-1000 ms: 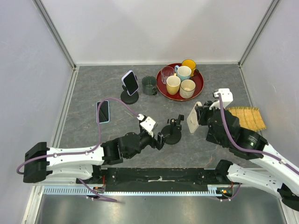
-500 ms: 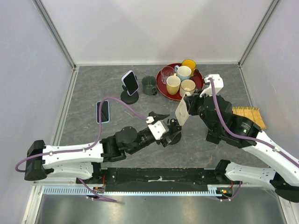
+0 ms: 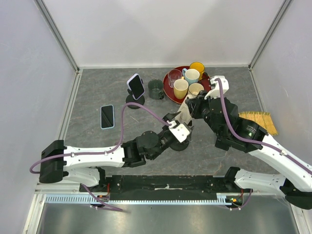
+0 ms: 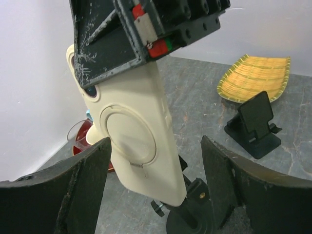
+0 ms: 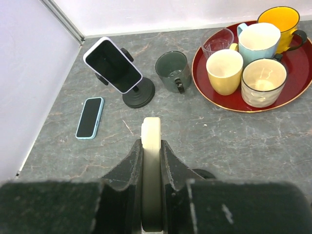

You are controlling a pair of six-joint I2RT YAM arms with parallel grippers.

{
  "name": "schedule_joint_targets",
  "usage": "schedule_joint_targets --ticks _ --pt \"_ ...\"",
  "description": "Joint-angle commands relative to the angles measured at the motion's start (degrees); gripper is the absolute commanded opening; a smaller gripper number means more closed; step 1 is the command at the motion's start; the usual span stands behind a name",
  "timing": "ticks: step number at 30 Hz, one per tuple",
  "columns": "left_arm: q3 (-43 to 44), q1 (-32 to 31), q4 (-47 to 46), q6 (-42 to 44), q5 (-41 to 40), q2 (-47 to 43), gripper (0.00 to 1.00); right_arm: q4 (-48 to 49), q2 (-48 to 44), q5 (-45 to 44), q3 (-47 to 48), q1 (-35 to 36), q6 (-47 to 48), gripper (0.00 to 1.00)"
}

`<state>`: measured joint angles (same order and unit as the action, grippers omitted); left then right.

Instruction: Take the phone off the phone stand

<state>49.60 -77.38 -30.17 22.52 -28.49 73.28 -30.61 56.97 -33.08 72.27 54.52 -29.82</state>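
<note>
Phone (image 4: 139,146), cream-backed, hangs upright in the right pincer (image 5: 151,170), which is pressed onto its front and back faces at the top end. The right wrist view shows it edge-on between the two fingers. Its lower end is well above the stand (image 4: 190,219), near the middle of the counter (image 3: 97,87). The two do not touch, though the left wrist view shows the stand's arm coming out from just behind the phone's bottom corner. The round ring on the phone's back is in plain sight, with no mount on it.

The left pincer (image 4: 153,195) is spread wide. It has one finger on each side of the phone and pinches nothing.

Judged from this, the lift looks largely done, since the phone's weight is on the right pincer and not on the stand. What seems to come next is for the left pincer to take hold of it. The left pincer seems placed to grasp the phone's lower end.

At the back, a far phone (image 5: 113,65) sits docked on a far stand (image 5: 139,95), untouched. If that pair is the one meant, nothing there has begun.
</note>
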Motion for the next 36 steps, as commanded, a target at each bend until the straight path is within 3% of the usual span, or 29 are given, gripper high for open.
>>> schedule_joint_targets --ticks 1,8,17,21,24,27,30,35,36 --pt "3.4 -0.8 -6.3 4.0 -4.8 2.3 0.80 6.8 -0.2 0.8 2.3 0.0 -3.2 0.00" --pt "4.7 -1.4 -13.6 11.3 -21.6 8.1 0.79 9.3 -1.3 1.7 0.3 0.1 -5.3 0.00" --pt "3.9 -1.8 -21.2 15.6 -26.7 10.1 0.66 11.1 -2.4 1.7 -2.0 0.1 -7.2 0.00" --pt "4.0 -1.9 -21.2 15.9 -27.1 10.3 0.55 11.8 -2.4 2.1 -2.5 0.1 -8.1 0.00" --pt "3.6 -1.9 -21.0 14.9 -27.4 9.8 0.35 12.2 -2.5 2.7 -3.3 0.1 -8.7 0.01" --pt "2.8 -2.1 -20.3 14.0 -27.8 8.8 0.14 13.1 -3.0 2.6 -4.5 0.1 -9.7 0.16" --pt "2.2 -2.0 -18.8 12.6 -28.2 7.4 0.02 14.2 -3.6 2.3 -5.8 0.0 -10.4 0.38" --pt "0.9 -2.0 -12.4 7.4 -28.0 4.1 0.02 15.0 -5.1 1.5 -7.4 -0.1 -11.0 0.78" --pt "0.7 -2.0 -9.6 4.9 -27.9 3.5 0.02 15.2 -5.5 1.0 -7.8 0.1 -11.1 0.82"
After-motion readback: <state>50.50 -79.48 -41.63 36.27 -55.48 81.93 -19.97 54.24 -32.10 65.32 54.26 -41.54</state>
